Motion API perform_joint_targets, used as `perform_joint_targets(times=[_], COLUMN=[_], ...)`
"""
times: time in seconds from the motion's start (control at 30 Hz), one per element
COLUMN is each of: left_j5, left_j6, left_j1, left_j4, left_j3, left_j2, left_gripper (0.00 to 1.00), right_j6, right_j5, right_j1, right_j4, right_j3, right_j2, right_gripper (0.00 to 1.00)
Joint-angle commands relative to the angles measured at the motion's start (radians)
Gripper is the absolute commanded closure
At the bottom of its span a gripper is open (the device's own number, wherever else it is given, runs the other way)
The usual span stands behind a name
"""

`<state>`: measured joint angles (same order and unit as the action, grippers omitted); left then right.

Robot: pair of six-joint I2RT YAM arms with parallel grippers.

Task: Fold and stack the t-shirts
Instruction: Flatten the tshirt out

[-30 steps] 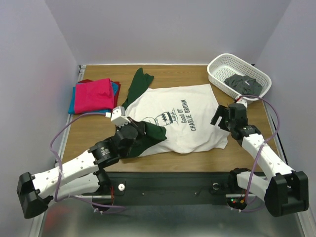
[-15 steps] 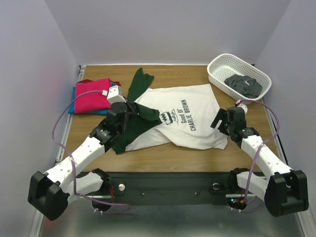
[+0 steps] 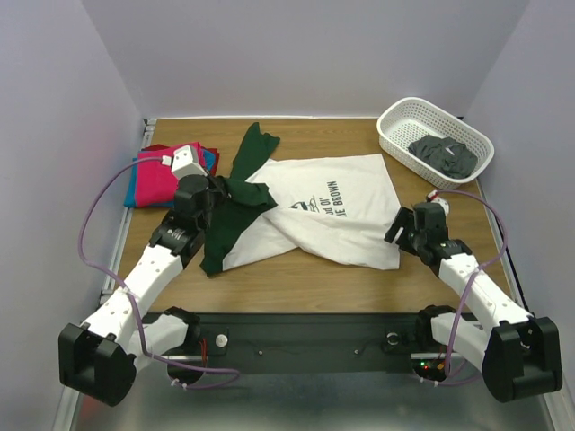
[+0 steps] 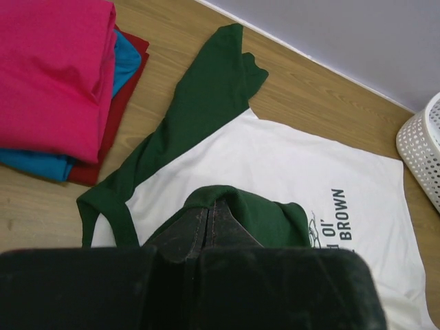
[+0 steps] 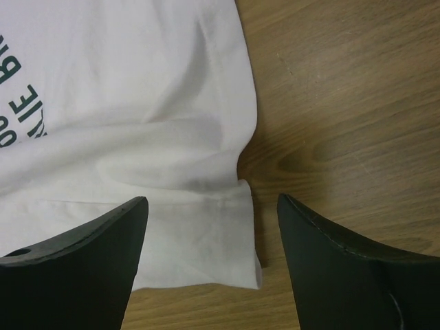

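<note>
The white t-shirt [image 3: 332, 202] with dark green sleeves and black print lies across the middle of the table, its near side folded over. My left gripper [image 3: 218, 191] is shut on one green sleeve [image 4: 265, 214] and holds it over the shirt's left part. The other green sleeve [image 3: 253, 148] stretches toward the back. My right gripper [image 3: 404, 229] is open just above the shirt's near right corner [image 5: 227, 240], fingers either side of it. A folded stack with a magenta shirt [image 3: 162, 171] on top, over blue and red, sits at the back left; it also shows in the left wrist view [image 4: 51, 69].
A white lattice basket [image 3: 395, 135] holding a dark grey garment [image 3: 442, 154] stands at the back right. Purple cables loop from both arms. Grey walls close the table on three sides.
My left gripper has carried the green sleeve from the near middle up and to the left, dragging the shirt's near side with it. My right gripper has shifted slightly nearer.
</note>
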<state>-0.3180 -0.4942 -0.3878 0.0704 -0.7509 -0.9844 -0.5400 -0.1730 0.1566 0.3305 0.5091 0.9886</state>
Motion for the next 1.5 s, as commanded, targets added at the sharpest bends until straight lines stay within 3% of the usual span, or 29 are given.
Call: perform_joint_targets(times=[0.0, 0.5, 0.73, 0.97, 1.17, 1.47], left_j5=[0.003, 0.04, 0.043, 0.057, 0.077, 0.146], left_j6=[0.034, 0.031, 0.032, 0.031, 0.031, 0.029], left_j1=[0.018, 0.044, 0.05, 0.055, 0.055, 0.055], left_j4=[0.028, 0.029, 0.029, 0.031, 0.026, -0.023], left_j3=[-0.056, -0.065, -0.065, -0.067, -0.073, -0.08], left_j2=[0.0, -0.014, -0.008, -0.013, -0.002, 0.032], left_gripper=[1.0, 1.0, 1.0, 1.0, 1.0, 1.0], right_j6=[-0.002, 0.015, 0.002, 0.005, -0.018, -0.017], right_j5=[0.012, 0.061, 0.06, 0.056, 0.018, -0.01], right_j1=[-0.002, 0.02, 0.047, 0.052, 0.069, 0.075], right_j4=[-0.008, 0.005, 0.027, 0.031, 0.062, 0.211], right_j3=[0.008, 0.042, 0.052, 0.057, 0.065, 0.18], right_j2=[-0.013, 0.146, 0.17, 0.17, 0.067, -0.045], right_gripper=[0.2, 0.43, 0.46, 0.7, 1.0, 1.0])
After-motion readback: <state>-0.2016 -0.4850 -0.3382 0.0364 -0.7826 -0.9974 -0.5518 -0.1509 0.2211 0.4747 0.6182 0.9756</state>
